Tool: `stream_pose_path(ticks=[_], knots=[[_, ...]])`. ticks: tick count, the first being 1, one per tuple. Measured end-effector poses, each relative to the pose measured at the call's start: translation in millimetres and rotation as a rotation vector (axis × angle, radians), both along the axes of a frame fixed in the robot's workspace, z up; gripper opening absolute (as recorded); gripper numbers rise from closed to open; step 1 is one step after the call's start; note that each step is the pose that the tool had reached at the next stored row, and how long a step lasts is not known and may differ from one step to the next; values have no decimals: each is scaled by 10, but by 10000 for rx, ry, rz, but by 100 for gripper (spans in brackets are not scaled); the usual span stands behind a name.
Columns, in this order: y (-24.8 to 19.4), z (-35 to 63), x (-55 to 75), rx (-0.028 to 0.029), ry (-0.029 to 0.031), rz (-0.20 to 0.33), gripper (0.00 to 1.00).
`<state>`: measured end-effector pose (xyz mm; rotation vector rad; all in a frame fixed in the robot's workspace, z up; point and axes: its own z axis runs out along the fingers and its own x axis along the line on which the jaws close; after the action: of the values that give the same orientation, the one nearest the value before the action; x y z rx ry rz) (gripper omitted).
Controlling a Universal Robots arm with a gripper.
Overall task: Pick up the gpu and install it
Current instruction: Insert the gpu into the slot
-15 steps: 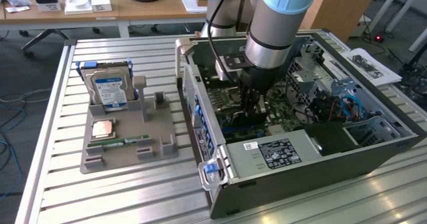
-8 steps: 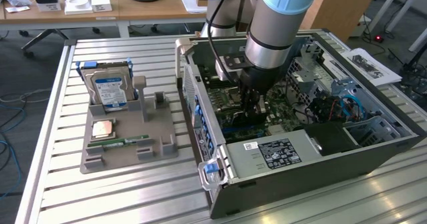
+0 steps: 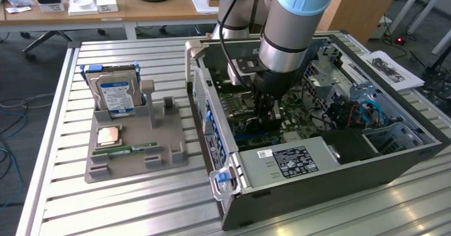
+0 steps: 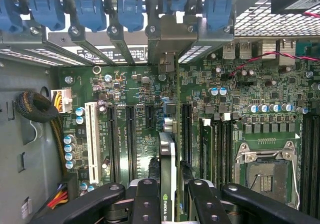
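In the wrist view, nearest the camera, the tool is seen with its black fingers clamped on the gpu, which is held on edge between them. The card's silver end bracket is seen reaching the slot openings in the rear wall of the computer case. Beyond the fingers, the green motherboard is spread out, its long expansion slots lying just beside the card. The card appears lined up over a slot; whether it is fully seated cannot be told. The pick-up is judged done, the installing under way. In the exterior view, the tool is lowered inside the open case, while the hard drive is left standing in the grey holder on the slatted surface.
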<state>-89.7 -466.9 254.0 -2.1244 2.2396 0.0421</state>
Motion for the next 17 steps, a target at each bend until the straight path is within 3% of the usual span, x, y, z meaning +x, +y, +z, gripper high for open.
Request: stream_pose_path(ticks=[17], knots=[[0,-17,-1,1,0,0,26]])
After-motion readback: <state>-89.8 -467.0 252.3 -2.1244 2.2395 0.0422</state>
